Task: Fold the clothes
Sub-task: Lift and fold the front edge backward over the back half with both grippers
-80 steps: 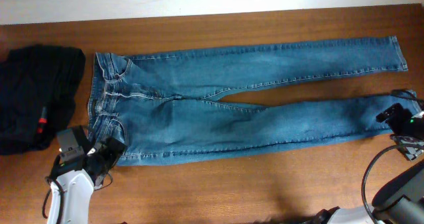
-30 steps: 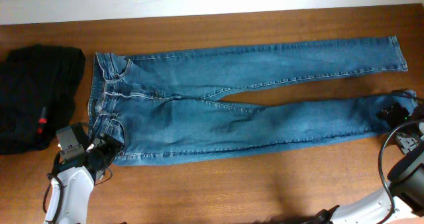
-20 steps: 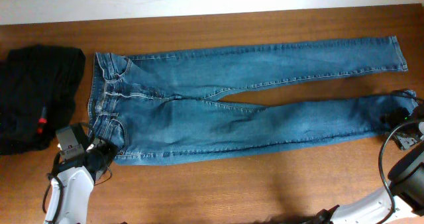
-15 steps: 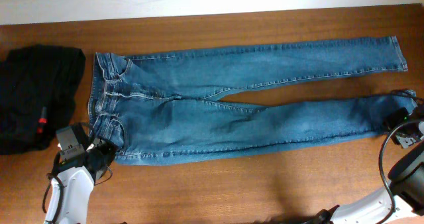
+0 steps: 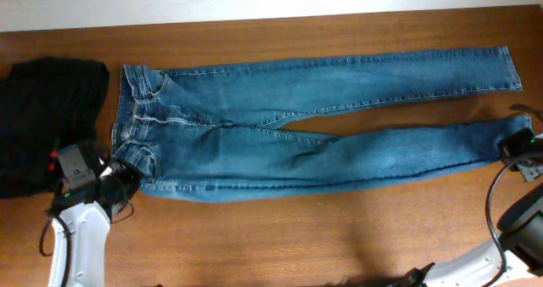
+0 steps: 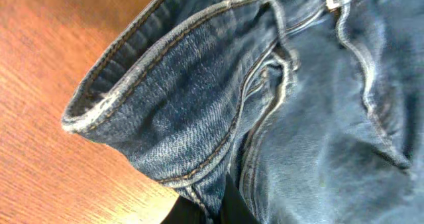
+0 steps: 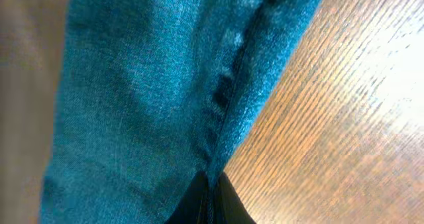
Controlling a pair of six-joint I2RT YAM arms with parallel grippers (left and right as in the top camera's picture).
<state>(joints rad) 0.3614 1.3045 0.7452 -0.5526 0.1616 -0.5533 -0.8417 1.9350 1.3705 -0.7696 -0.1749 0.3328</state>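
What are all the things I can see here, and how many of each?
jeans: one pair, blue denim, spread flat across the table, waist toward the left arm, legs stretching toward the right arm.
black garment: one, black, bunched at the table's end beside the waist.
table: one, brown wood, under everything.
left gripper: one, dark fingers, shut on the near corner of the jeans' waistband.
right gripper: one, dark fingers, shut on the hem of the nearer leg.
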